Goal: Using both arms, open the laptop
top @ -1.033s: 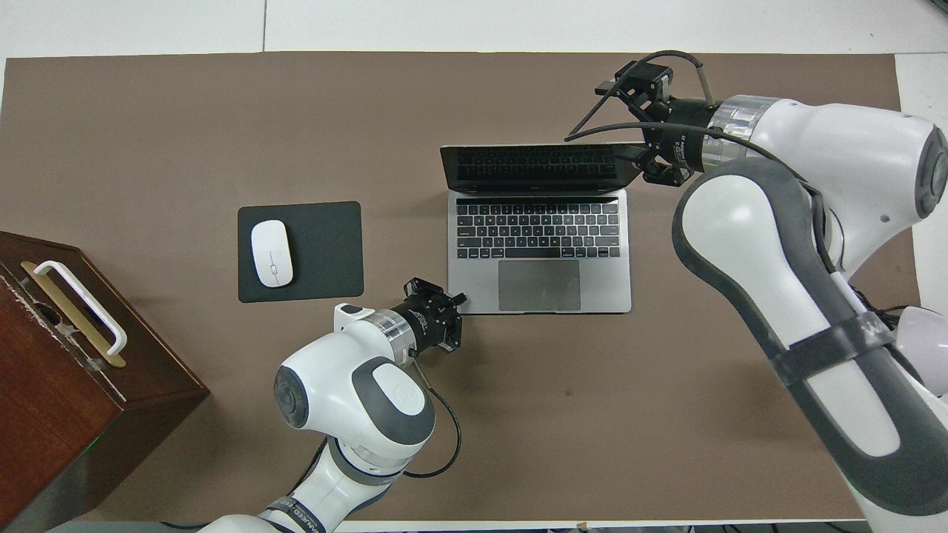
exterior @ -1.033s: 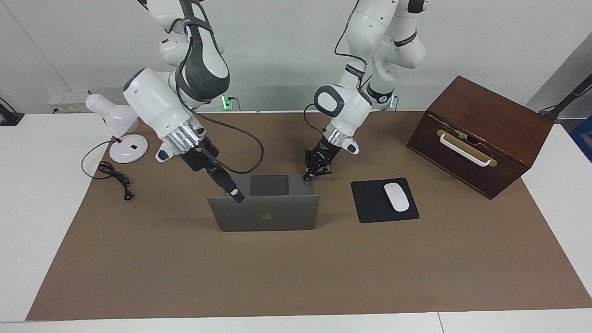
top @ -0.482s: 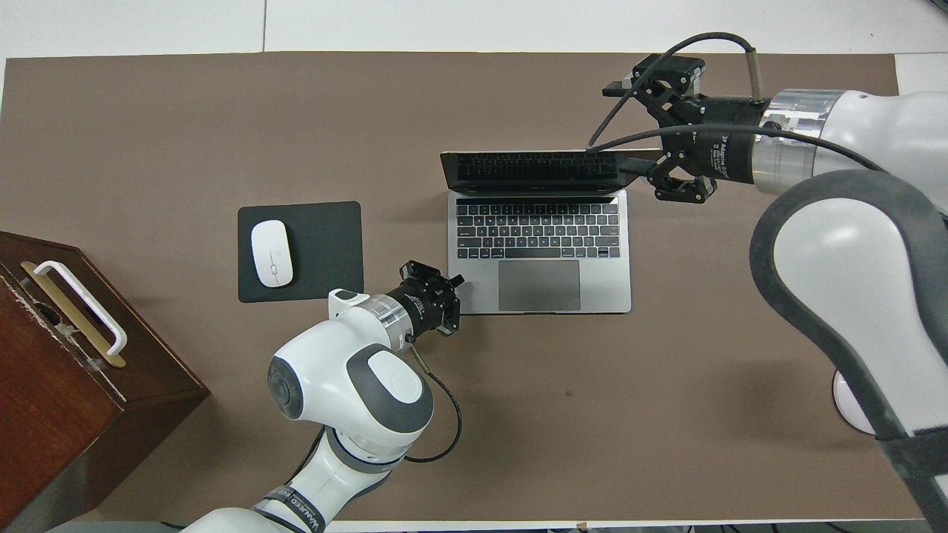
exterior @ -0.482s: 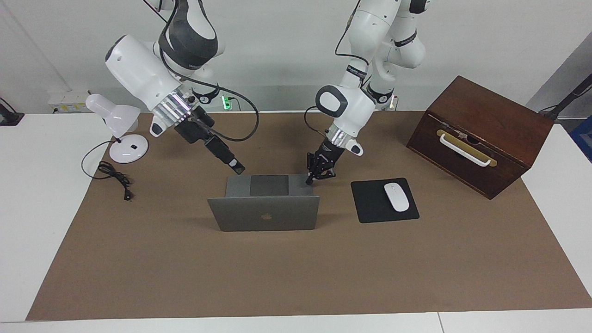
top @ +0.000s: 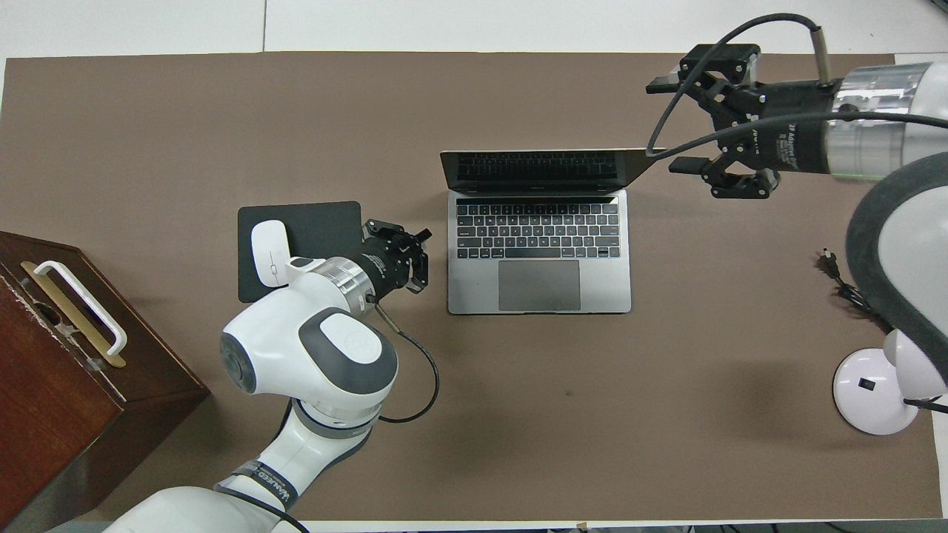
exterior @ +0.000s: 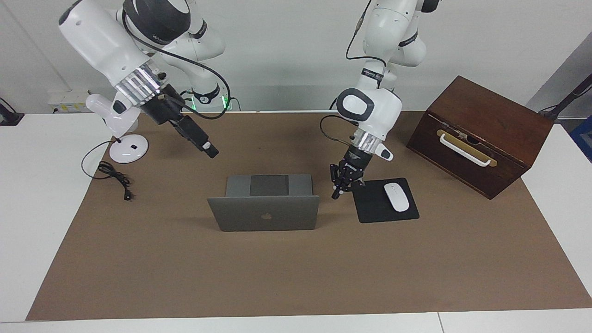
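On the brown mat (exterior: 296, 277) in front of the two arms stands the laptop (exterior: 263, 212), and I place all things from it. Toward the right arm's end of the table from the laptop, the right gripper (exterior: 210, 151) hangs raised over bare mat. Its two fingers (top: 659, 85) are apart and hold nothing. Toward the left arm's end, the left gripper (exterior: 336, 194) hangs low over the mat, between the laptop and the black mouse pad (exterior: 374, 210) with the white mouse (exterior: 397, 196). Its fingertips are pressed together and empty, and it touches neither thing.

The keyboard deck lies flat on the side nearer to the robots. The lid rises about upright from the deck's farther edge, with the logo facing away from the robots.

I judge that the opening step is finished, because no gripper is on the laptop. The next move probably calls only for lifting both arms clear without knocking the lid or the mouse.
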Robot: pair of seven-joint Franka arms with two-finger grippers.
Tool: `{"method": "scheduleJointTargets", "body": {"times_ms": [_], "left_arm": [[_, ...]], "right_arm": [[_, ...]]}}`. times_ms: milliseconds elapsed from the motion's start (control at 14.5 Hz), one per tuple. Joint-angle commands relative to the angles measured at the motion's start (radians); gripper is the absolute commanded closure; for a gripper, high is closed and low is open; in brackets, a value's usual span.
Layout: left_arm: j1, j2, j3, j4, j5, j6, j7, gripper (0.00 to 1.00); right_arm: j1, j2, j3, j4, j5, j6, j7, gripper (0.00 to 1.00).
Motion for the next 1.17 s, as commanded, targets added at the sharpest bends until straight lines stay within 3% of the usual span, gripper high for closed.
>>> {"method": "scheduleJointTargets", "body": {"times_ms": [0, 275, 344, 482, 551, 620, 895, 1102], "left_arm": [[0.034, -0.004, -0.011, 0.01, 0.037, -0.01, 0.004, 1.0], [0.047, 0.001, -0.007, 0.009, 0.043, 0.019, 0.007, 1.0], [0.054, 0.004, -0.008, 0.009, 0.045, 0.037, 0.007, 0.91], [0.062, 0.006, -0.007, 0.009, 0.049, 0.048, 0.007, 0.61], [0.073, 0.006, -0.005, 0.01, 0.051, 0.054, 0.01, 0.36], [0.071, 0.007, -0.007, 0.015, 0.073, 0.066, 0.02, 0.0], [0.062, 0.007, -0.008, 0.01, 0.098, 0.131, 0.055, 0.0], [0.091, 0.007, -0.004, 0.013, 0.101, 0.146, 0.146, 0.0]], "right_arm": [[-0.003, -0.003, -0.029, 0.058, -0.065, -0.096, -0.09, 0.0], [-0.028, -0.003, -0.041, 0.122, -0.175, -0.209, -0.265, 0.0], [-0.042, -0.003, -0.04, 0.139, -0.203, -0.24, -0.313, 0.0], [-0.089, -0.003, -0.026, 0.162, -0.275, -0.306, -0.451, 0.0], [-0.11, -0.005, -0.021, 0.162, -0.316, -0.331, -0.52, 0.0], [-0.138, -0.008, -0.004, 0.162, -0.353, -0.352, -0.583, 0.0], [-0.275, -0.038, 0.149, 0.161, -0.511, -0.403, -0.701, 0.0], [-0.4, -0.054, 0.268, 0.127, -0.525, -0.408, -0.758, 0.0]]}}
